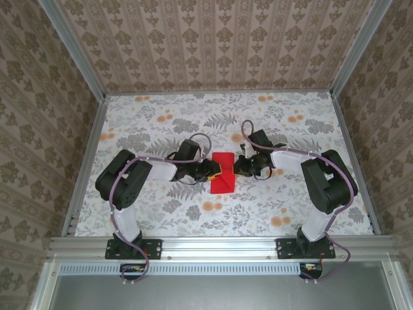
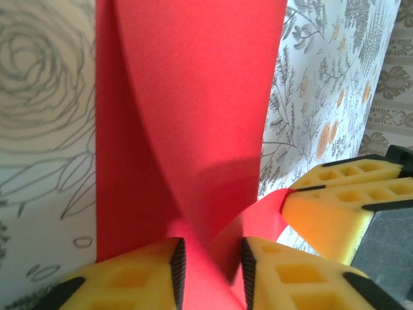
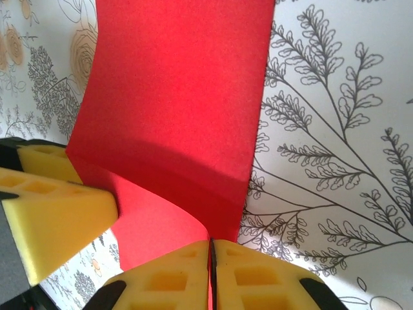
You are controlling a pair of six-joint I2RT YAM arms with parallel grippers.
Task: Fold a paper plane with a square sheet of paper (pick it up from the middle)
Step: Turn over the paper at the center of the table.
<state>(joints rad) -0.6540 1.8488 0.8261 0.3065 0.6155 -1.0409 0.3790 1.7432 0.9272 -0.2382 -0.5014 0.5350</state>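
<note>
The square sheet of paper [image 1: 223, 173] [image 2: 193, 97] [image 3: 174, 90] sat at the middle of the flowered table [image 1: 161, 123], curled up off the surface between my two claws. My right claw [image 1: 237, 168] [image 3: 211, 258] was clamped on one edge of it, the yellow fingers pressed flat together with only a red sliver between them. My left claw [image 1: 216, 170] [image 2: 213, 258] had its fingers a little apart with a bulging fold of the sheet between them, and I could not tell whether they pinched it.
</note>
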